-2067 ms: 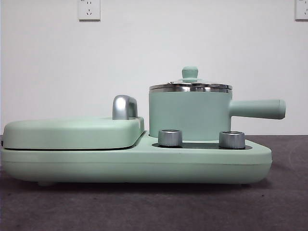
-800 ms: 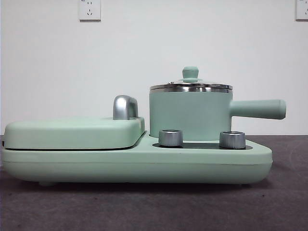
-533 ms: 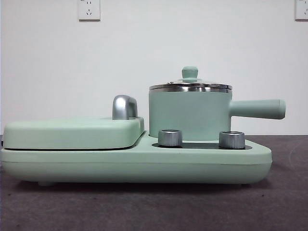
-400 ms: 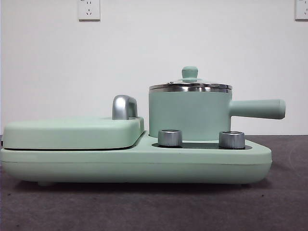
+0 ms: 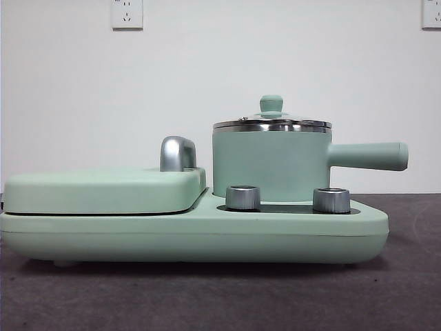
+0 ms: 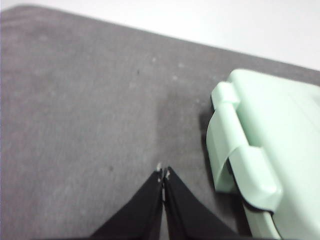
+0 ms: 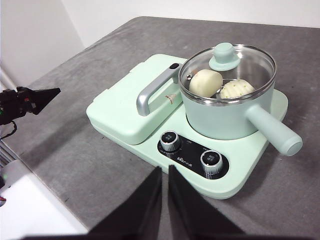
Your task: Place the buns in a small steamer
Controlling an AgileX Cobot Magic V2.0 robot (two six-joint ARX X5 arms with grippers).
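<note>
The small steamer stands on the right half of the mint-green cooker base, its lid on and its straight handle pointing right. Through the glass lid in the right wrist view I see both buns inside the small steamer: the smooth cream one and, beside it, the pleated one. My right gripper hangs shut and empty, high above the table in front of the cooker's knobs. Off the cooker's left end, my left gripper is shut with nothing in it, over bare table.
The flat grill plate cover with its chrome handle fills the cooker's left half. Two steel knobs sit in front of the pot. The grey table stretches on well beyond my left gripper.
</note>
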